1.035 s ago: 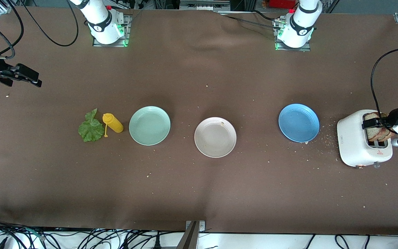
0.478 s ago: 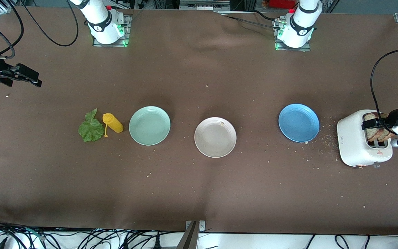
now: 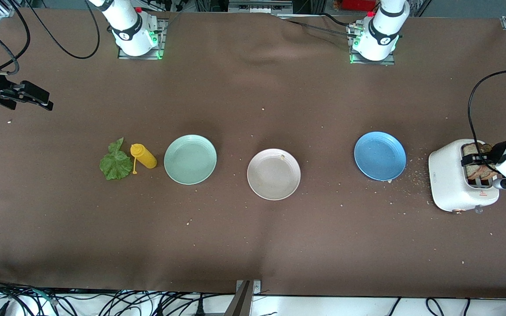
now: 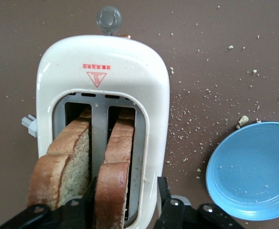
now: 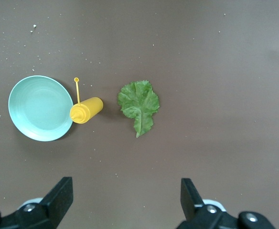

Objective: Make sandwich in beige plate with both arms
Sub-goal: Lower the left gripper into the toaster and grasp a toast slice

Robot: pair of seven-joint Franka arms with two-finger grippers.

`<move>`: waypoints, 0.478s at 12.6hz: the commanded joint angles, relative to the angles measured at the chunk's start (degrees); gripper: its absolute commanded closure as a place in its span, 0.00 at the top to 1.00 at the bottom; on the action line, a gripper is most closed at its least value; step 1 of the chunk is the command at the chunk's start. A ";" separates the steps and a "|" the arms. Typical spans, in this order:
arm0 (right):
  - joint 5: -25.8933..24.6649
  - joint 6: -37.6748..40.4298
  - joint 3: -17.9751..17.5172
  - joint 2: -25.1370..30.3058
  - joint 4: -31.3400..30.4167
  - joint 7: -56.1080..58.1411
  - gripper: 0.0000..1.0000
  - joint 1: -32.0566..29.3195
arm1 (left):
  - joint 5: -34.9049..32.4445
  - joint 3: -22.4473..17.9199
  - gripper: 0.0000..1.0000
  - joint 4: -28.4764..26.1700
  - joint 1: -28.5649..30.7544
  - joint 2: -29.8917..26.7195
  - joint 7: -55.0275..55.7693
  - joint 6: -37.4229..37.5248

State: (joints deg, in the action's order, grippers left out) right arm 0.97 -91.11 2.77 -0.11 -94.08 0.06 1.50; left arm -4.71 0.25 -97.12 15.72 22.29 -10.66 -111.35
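At frame right, the left gripper is closing around 1 of 2 bread slices in the toaster. The right gripper waits upper left, fingers apart. The beige plate sits center; lettuce lies left.

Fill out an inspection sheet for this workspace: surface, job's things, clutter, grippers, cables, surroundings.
Surface: brown cloth, wrinkled, crumbs thickest between blue plate and toaster.
Job's things: beige plate mid-table, bare but for a crumb; two bread slices upright in the toaster slots; lettuce flat at the right arm's end.
Clutter: mustard bottle lying between lettuce and mint plate; blue plate beside the toaster.
Grippers: left gripper at the toaster, jaws around one slice; right gripper open, waiting high over the right arm's end.
Cables: black loops on both arms; a tangle below the table's near edge.
Surroundings: arm bases with green lights.
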 commanded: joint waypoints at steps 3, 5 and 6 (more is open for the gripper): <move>-0.18 0.93 -0.39 0.11 0.83 -0.67 1.00 -0.27 | -1.44 0.63 0.00 1.40 0.45 0.47 -1.65 0.52; -0.18 0.93 -0.39 0.11 0.83 -0.59 1.00 -0.27 | -3.09 0.72 0.00 2.80 0.19 0.12 -2.00 0.61; -0.18 0.93 -0.39 0.11 0.74 -0.59 1.00 -0.27 | -4.50 0.98 0.00 4.81 0.10 0.12 -2.78 2.00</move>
State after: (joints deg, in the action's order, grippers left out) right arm 0.97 -91.10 2.76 -0.12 -94.08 0.06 1.50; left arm -6.51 0.55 -96.20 15.89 22.30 -11.80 -111.35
